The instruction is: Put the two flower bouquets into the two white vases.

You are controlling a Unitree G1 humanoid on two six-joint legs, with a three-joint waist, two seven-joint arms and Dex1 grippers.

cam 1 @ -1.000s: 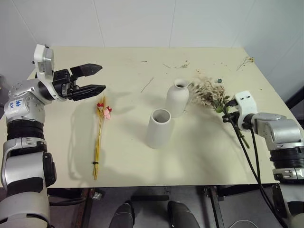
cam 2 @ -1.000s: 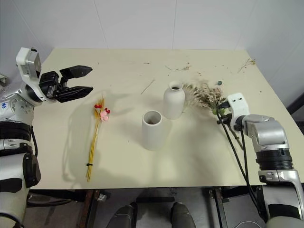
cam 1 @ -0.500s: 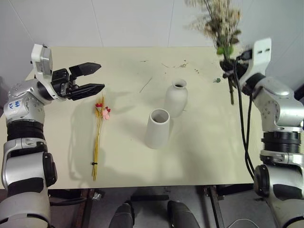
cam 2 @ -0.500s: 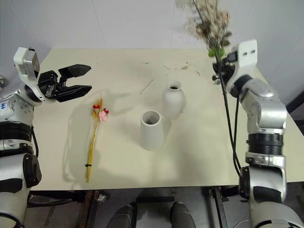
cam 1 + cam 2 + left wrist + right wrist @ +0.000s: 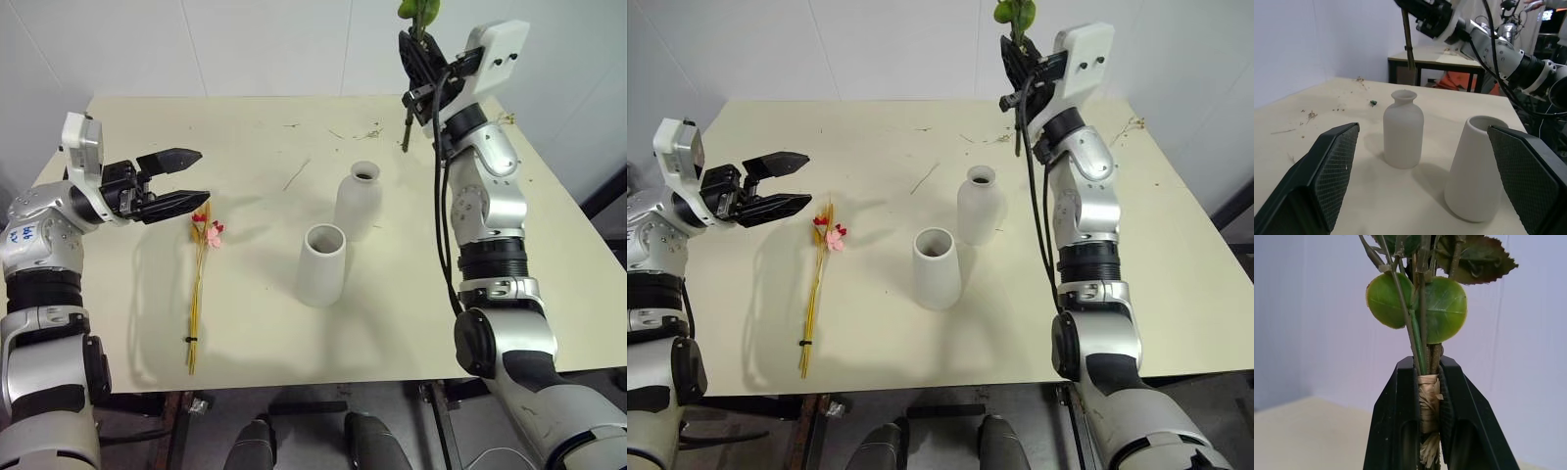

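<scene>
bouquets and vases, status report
Right gripper shut on leafy bouquet, stems up above narrow-neck vase. Left gripper open, empty, beside yellow-stalk bundle on table. Wide-mouth vase empty. Nothing in the way.

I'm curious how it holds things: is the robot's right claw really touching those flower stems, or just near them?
Touching. In the right wrist view the right gripper has its two black fingers clamped on the straw-wrapped stems of the leafy bouquet, with no gap.

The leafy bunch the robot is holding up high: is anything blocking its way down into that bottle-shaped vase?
Nothing visible does. The right tool grips the leafy bunch with its stem end hanging above and just behind the bottle-shaped vase, whose narrow mouth is open. The wide-mouthed vase stands nearer the robot, out of the path.
</scene>
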